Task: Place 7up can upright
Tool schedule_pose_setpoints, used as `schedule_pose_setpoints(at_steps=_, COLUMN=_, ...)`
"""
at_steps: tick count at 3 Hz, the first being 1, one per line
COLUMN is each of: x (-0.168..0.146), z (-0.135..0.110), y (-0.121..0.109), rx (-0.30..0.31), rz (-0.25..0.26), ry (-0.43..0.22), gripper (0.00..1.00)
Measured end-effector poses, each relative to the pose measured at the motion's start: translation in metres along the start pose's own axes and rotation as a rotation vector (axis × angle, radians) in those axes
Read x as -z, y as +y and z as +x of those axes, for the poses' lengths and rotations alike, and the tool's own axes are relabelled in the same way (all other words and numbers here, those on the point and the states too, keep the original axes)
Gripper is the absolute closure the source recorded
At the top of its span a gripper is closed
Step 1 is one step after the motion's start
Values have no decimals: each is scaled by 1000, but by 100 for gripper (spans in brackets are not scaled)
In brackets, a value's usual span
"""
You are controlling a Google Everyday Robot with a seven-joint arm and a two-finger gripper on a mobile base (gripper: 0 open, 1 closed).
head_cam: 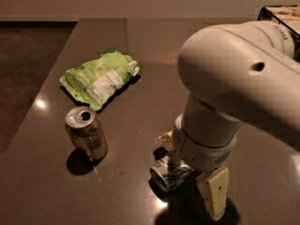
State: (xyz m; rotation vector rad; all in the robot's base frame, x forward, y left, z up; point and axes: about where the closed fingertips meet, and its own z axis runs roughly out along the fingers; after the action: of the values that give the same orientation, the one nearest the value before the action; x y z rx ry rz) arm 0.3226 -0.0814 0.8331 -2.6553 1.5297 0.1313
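The 7up can [168,171], white and green with a silver end, lies on its side on the dark table [140,46], its end facing front left. My gripper [190,170] hangs straight over it, low, with one finger [214,193] at the can's right and the other finger [165,140] behind it on the left. The jaws are spread with the can between them, not closed on it. The arm's wrist hides most of the can's body.
A brown-gold can [86,134] stands upright to the left of the 7up can. A green snack bag [100,78] lies further back left. A dark wire basket [280,18] sits at the far right. The table's left edge runs well to the left, beyond the brown-gold can.
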Motion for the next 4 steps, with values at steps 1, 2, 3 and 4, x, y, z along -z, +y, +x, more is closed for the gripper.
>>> schedule_pose_setpoints(at_steps=1, x=-9, z=-3, y=0, rx=5, rz=-22, ry=-1, gripper=15)
schedule_pose_setpoints(at_steps=2, x=-8, z=-10, y=-1, rx=11, rz=-27, ry=-4, gripper=39)
schedule_pose_setpoints(at_steps=3, x=2, z=-19, y=-5, rx=25, rz=-19, ry=-13, gripper=62)
schedule_pose_setpoints(at_steps=4, x=22, z=-18, y=-15, rx=7, rz=18, ry=-58, gripper=85)
